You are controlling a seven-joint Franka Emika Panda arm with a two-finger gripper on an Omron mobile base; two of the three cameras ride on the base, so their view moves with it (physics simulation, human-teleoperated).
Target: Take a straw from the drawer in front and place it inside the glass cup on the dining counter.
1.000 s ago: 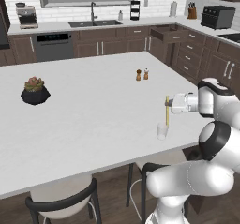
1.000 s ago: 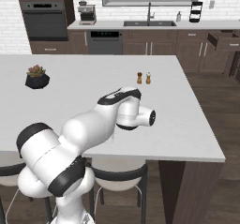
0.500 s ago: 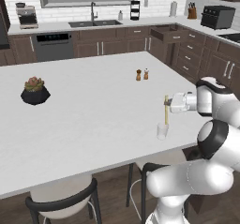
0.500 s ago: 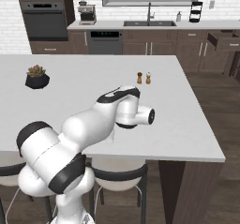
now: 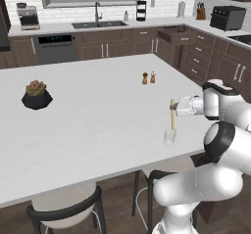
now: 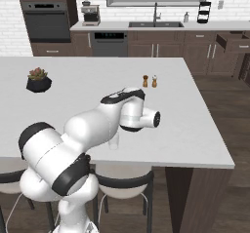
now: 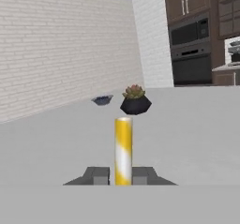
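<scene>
My gripper (image 5: 175, 107) is shut on the straw (image 5: 172, 114), a pale-yellow stick held upright over the glass cup (image 5: 169, 137) near the front right edge of the dining counter (image 5: 98, 115). The straw's lower end meets the cup's mouth; how deep it reaches I cannot tell. In the hand view the straw (image 7: 123, 148) rises between the two dark fingertips (image 7: 97, 175) of the gripper (image 7: 123, 176). In the right base view the cup (image 6: 114, 141) peeks out beside my arm. The drawer (image 5: 177, 34) stands pulled open at the back right.
Brown and white shakers (image 5: 148, 77) stand farther back on the counter. A potted succulent (image 5: 37, 94) sits at its left, and a dark bowl (image 7: 101, 99) lies beyond it. Stools (image 5: 68, 211) are tucked under the near edge.
</scene>
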